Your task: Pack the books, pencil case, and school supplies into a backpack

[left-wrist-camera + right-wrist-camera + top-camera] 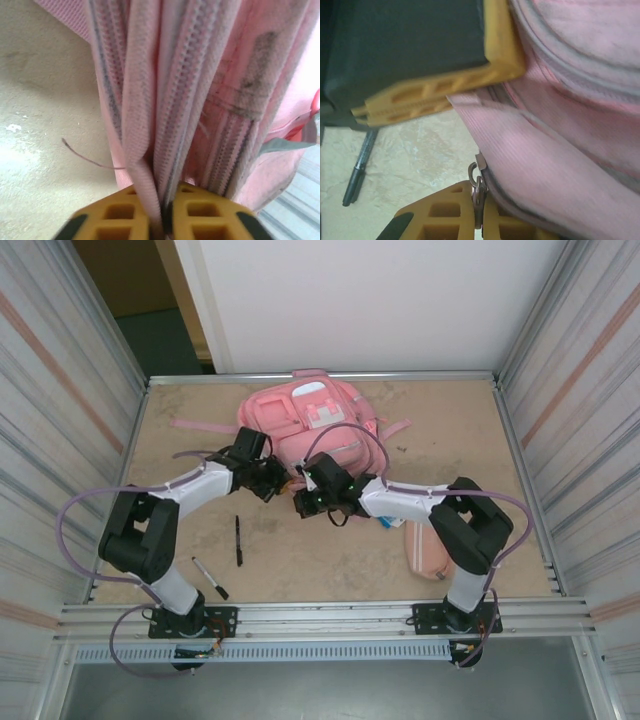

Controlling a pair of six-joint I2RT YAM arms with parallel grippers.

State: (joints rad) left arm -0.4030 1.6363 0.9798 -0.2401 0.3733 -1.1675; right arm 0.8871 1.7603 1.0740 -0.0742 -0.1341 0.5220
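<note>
Jaws of left arm (205, 483) closed on a backpack (310, 415) fabric fold, jaws of right arm (400, 502) pinching its zip pull (478, 187), backpack lying at far centre of table (330, 560).

Left arm (140, 535) and right arm (470, 525): black blocky joint housings, white link shells, each on a black base plate (190, 623) bolted onto the silver aluminium rail (320, 610). One lilac cable (75, 502) loops off each arm beyond that rail. Left gripper fingers (205, 215) and right gripper fingers (440, 215): yellow-orange plastic, rectangular lattice cut-outs, dark patches at outer corners.
</note>
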